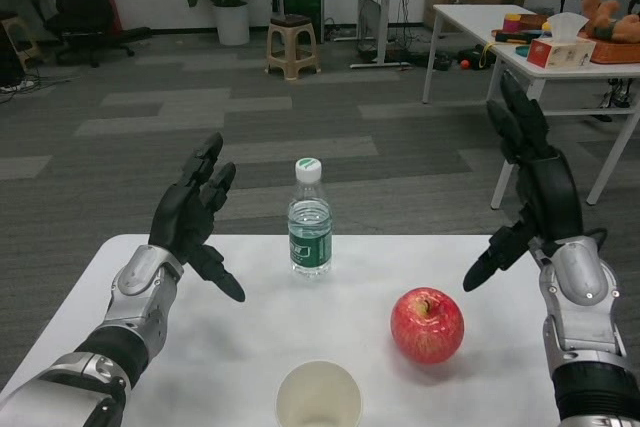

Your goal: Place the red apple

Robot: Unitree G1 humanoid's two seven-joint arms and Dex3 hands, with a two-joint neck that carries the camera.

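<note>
Both arms are up over the white worktop [230,347]. The left hand [192,215] is held high with its fingers spread wide and nothing in it. The right hand [530,187] is up too, fingers apart and empty. The red apple [427,324] sits on the worktop near the right hand, not touching it. A water bottle [309,219] stands in the middle, and a paper cup [318,399] is at the front.
</note>
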